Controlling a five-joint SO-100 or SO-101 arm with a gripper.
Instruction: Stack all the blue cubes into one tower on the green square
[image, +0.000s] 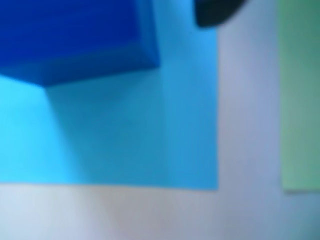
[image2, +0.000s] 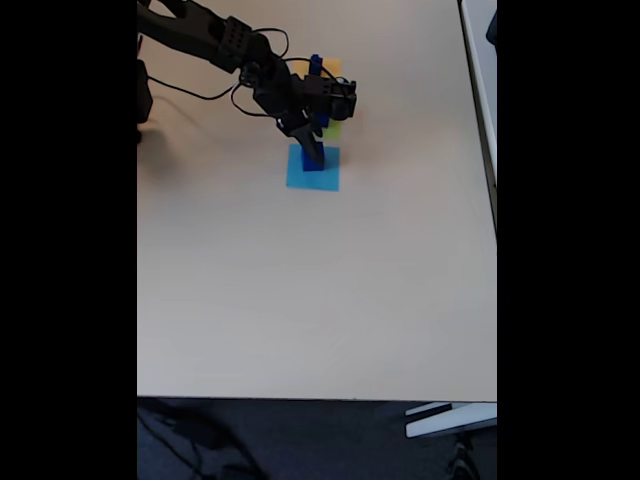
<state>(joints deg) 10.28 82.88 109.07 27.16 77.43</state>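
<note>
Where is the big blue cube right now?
In the wrist view the blue cube sits at top left on the light-blue square, with the green square off to the right across a strip of table.

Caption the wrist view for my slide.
Dark blue cube resting on the light-blue square, green square alongside.

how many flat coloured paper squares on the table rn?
3. In the fixed view: the light-blue paper square nearest the camera, with a dark blue cube on it; the yellow-green paper square just behind, partly covered by the black arm; the orange paper square farthest back.
</note>
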